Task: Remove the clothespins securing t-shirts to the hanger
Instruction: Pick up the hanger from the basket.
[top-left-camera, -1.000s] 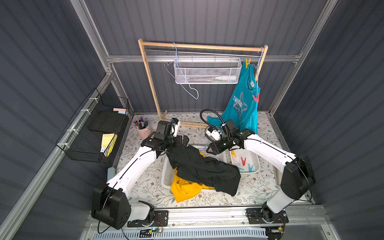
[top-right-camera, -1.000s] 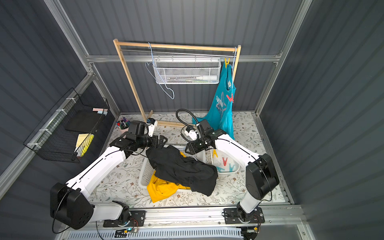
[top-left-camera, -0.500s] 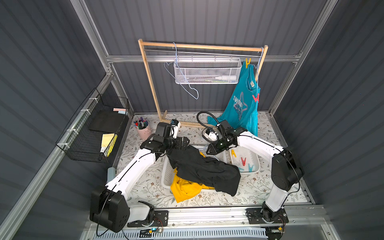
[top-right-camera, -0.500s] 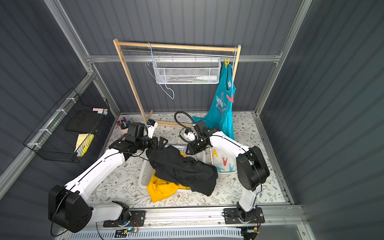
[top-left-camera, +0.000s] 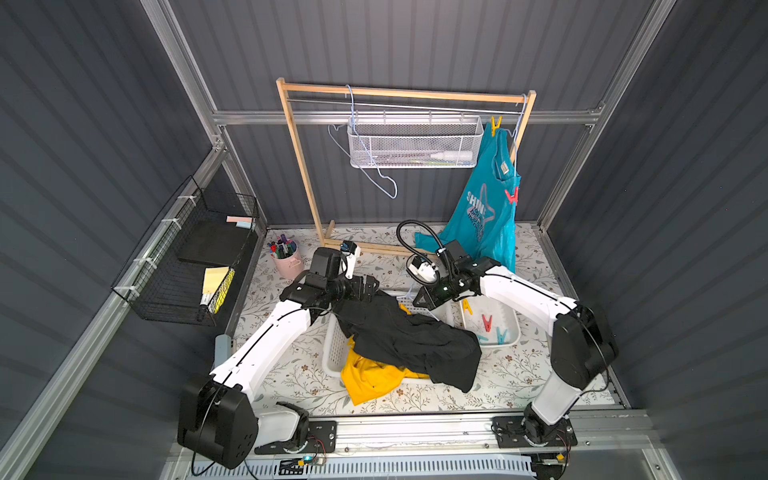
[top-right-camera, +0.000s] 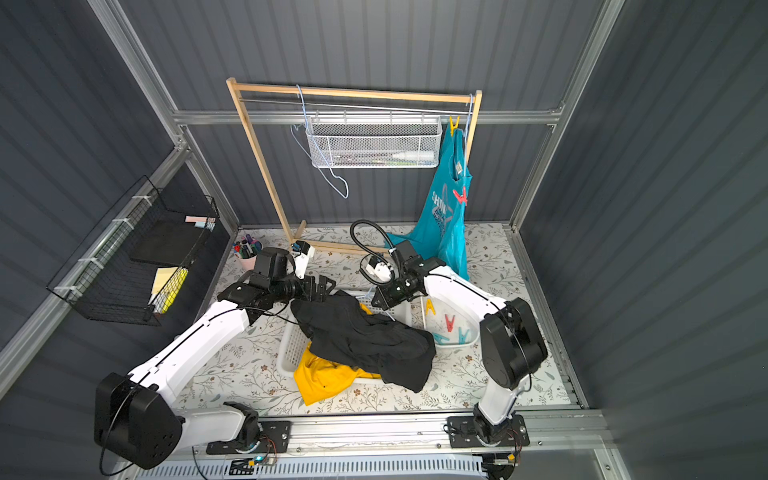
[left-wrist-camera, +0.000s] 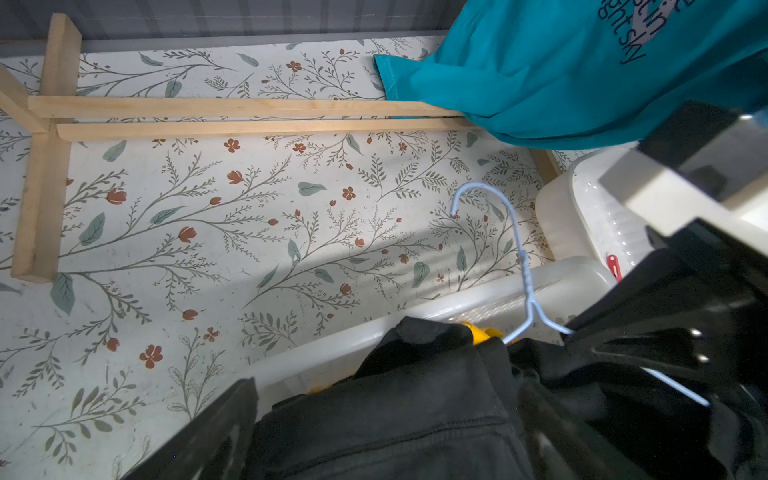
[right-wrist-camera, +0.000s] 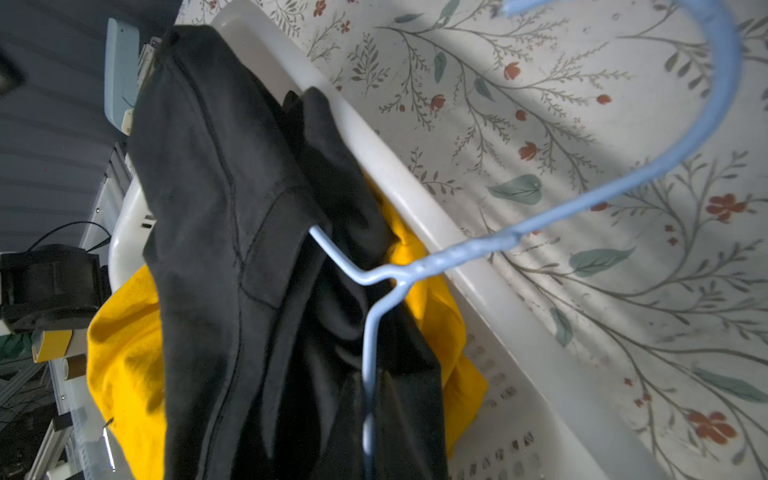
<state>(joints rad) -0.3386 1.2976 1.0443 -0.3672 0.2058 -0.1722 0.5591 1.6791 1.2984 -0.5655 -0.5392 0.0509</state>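
Setting: dark ribbed walls, a floral floor (top-left-camera: 291, 374), and a wooden rack (top-left-camera: 407, 93) at the back.
Pins still on: both top views show a yellow pin (top-left-camera: 495, 126) at the top of the teal shirt (top-left-camera: 484, 199), just under the rail. A red pin (top-left-camera: 512, 195) sits lower on the shirt's edge.
Pins off: four loose pins (top-left-camera: 487, 323) lie in the tub (top-left-camera: 517, 332): one yellow, one red, two teal.
Other shirts: the black shirt (top-left-camera: 407, 336) is draped over the yellow shirt (top-left-camera: 370, 376), and both spill out of the basket (top-left-camera: 332, 353).
Left gripper (top-left-camera: 368, 286): the jaws are spread wide at the basket's far rim. Black cloth lies between them but is not pinched.
Right gripper (top-left-camera: 422, 300): the jaws are pressed together on the thin wire of a blue hanger (right-wrist-camera: 457, 251), low over the basket. The hanger's hook points out over the floor.
Handling: the pins are probably light, stiff plastic with a spring, and smooth enough to skid or pop out of a grip. The teal shirt is soft and will sag or swing once a pin lets go.
Hold: grip across the two splayed tail legs, which stand clear of the cloth, then squeeze them together and draw the pin away along its length.
Risk: gripping near the mouth would catch cloth. A skewed squeeze may twist the pin.
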